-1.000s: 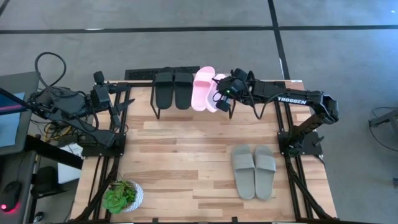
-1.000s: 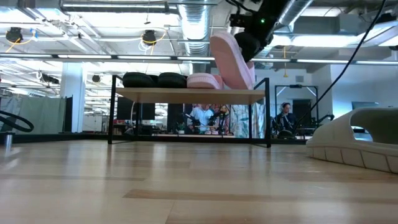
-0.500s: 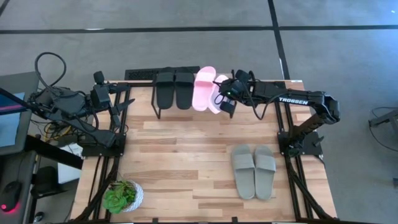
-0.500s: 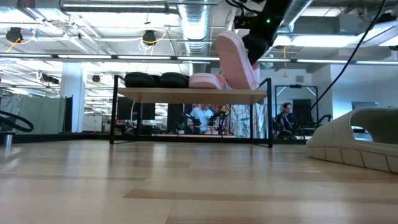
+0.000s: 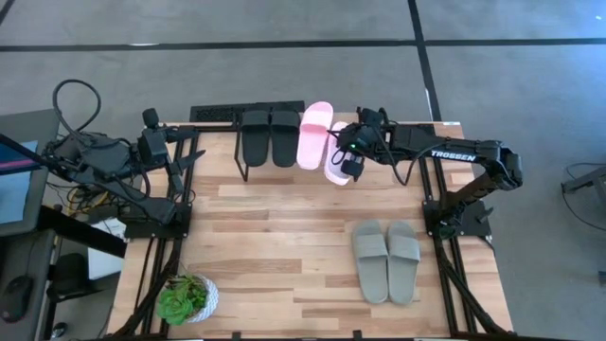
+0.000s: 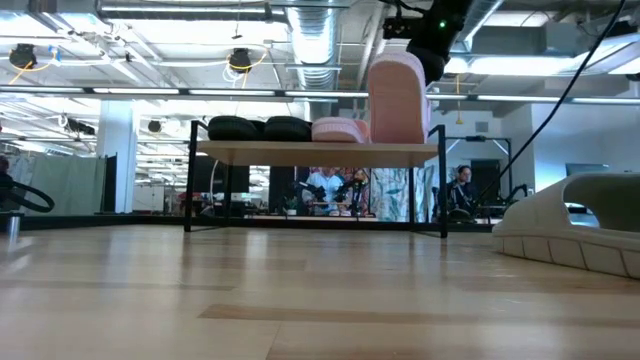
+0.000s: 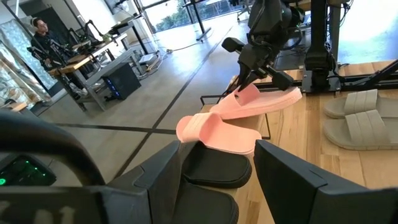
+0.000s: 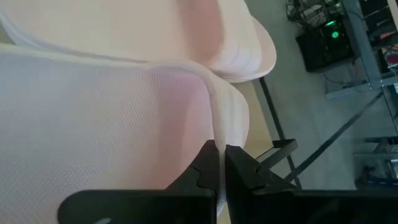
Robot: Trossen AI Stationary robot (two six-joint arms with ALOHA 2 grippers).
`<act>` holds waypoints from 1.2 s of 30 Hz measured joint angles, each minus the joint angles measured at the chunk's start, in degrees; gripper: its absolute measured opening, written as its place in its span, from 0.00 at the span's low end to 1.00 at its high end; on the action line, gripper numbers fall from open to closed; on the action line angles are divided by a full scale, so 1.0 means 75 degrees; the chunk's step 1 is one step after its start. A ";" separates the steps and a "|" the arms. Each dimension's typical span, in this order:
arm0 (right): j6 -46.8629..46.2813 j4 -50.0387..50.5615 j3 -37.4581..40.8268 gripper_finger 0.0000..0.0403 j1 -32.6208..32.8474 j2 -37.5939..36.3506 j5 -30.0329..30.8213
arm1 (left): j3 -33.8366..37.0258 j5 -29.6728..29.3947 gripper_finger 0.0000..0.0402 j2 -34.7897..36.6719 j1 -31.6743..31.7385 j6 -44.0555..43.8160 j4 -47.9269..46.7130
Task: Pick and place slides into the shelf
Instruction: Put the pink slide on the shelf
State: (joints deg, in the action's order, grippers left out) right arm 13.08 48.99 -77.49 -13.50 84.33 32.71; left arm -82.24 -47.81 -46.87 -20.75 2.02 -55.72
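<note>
The shelf stands at the table's far edge, its plank top on thin black legs. On it lie two black slides and one light pink slide. My right gripper is shut on the second pink slide over the shelf's right end. The left wrist view also shows this slide. The grey-green pair lies on the table at the near right. My left gripper is open and empty at the table's left side. My right gripper pinches a thin edge of the pink slide, seemingly its wide strap, between its two fingers. The fingers come from above and from the table's right, slanting down. The slide is tilted with its near end raised, its far end at the shelf's top.
A potted green plant stands at the table's near left corner. Bare wood lies between the shelf and the grey-green pair. People and desks show in the room beyond the shelf.
My right gripper has gone a little toward the table's right and near edges with the pink slide. The slide has turned from leaning to looking nearly upright in the low view. The shelf with its slides has slid slightly toward the table's right edge.
</note>
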 joint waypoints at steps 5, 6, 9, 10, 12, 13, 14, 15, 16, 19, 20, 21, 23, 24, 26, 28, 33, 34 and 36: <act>0.0299 0.0002 0.0000 0.00 -0.0003 0.0033 -0.0239 | 0.0000 0.0000 0.48 -0.0100 0.0000 -0.0003 -0.0003; 0.0338 0.0002 0.0000 0.00 -0.0003 0.0036 -0.0262 | -0.0002 0.0000 0.48 -0.0102 0.0000 -0.0003 -0.0003; 0.0443 -0.0009 0.0000 0.00 -0.0003 0.0036 -0.0266 | -0.0001 0.0003 0.48 -0.0146 -0.0003 -0.0003 -0.0005; 0.0465 -0.0012 0.0000 0.00 -0.0003 0.0036 -0.0272 | 0.0000 0.0003 0.48 -0.0176 -0.0002 -0.0002 -0.0006; 0.0523 -0.0015 0.0000 0.00 -0.0019 0.0036 -0.0308 | -0.0003 0.0003 0.48 -0.0201 -0.0003 0.0028 -0.0006; 0.0560 -0.0016 0.0000 0.00 -0.0032 0.0036 -0.0333 | 0.0000 0.0000 0.48 -0.0201 0.0000 0.0052 -0.0006; 0.0600 -0.0025 0.0000 0.00 -0.0057 0.0036 -0.0366 | -0.0001 0.0002 0.48 -0.0201 0.0000 0.0055 -0.0006; 0.0635 -0.0045 0.0000 0.00 -0.0068 0.0036 -0.0382 | -0.0003 0.0003 0.48 -0.0204 0.0000 0.0058 -0.0006; 0.0670 -0.0071 0.0000 0.00 -0.0074 0.0036 -0.0382 | -0.0003 0.0003 0.48 -0.0204 0.0000 0.0058 -0.0006; 0.0812 -0.0182 0.0000 0.00 -0.0122 0.0039 -0.0391 | -0.0001 0.0003 0.48 -0.0201 -0.0001 0.0058 -0.0006; 0.0858 -0.0205 0.0000 0.00 -0.0152 0.0039 -0.0391 | -0.0003 0.0002 0.48 -0.0201 -0.0003 0.0058 -0.0006; 0.0873 -0.0224 0.0000 0.00 -0.0178 0.0039 -0.0392 | -0.0003 0.0001 0.48 -0.0201 -0.0001 0.0058 -0.0006; 0.0879 -0.0227 0.0000 0.00 -0.0259 0.0039 -0.0519 | -0.0003 0.0003 0.48 -0.0201 0.0000 0.0058 -0.0006; 0.0882 -0.0227 -0.0002 0.00 -0.0302 0.0044 -0.0645 | -0.0002 0.0002 0.48 -0.0201 -0.0002 0.0058 -0.0006; 0.0903 -0.0230 -0.0017 0.00 -0.0369 0.0155 -0.0752 | -0.0002 0.0003 0.48 -0.0201 -0.0002 0.0061 -0.0006; 0.0946 -0.0156 -0.0010 0.00 -0.0375 0.0197 -0.0777 | -0.0002 0.0001 0.48 -0.0203 -0.0001 0.0061 -0.0008; 0.1148 -0.0271 -0.0003 0.00 -0.0431 0.0518 -0.0735 | -0.0002 0.0000 0.48 -0.0201 0.0000 0.0062 -0.0012; 0.1212 -0.0350 -0.0021 0.00 -0.0452 0.0630 -0.0671 | -0.0001 0.0000 0.48 -0.0201 0.0000 0.0063 -0.0015; 0.1256 -0.0384 -0.0006 0.00 -0.0506 0.0717 -0.0628 | -0.0002 0.0003 0.48 -0.0201 -0.0001 0.0064 -0.0038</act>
State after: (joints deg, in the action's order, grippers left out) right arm 22.50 46.12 -77.54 -17.29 89.70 28.00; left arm -82.25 -47.79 -48.38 -20.76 2.50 -56.01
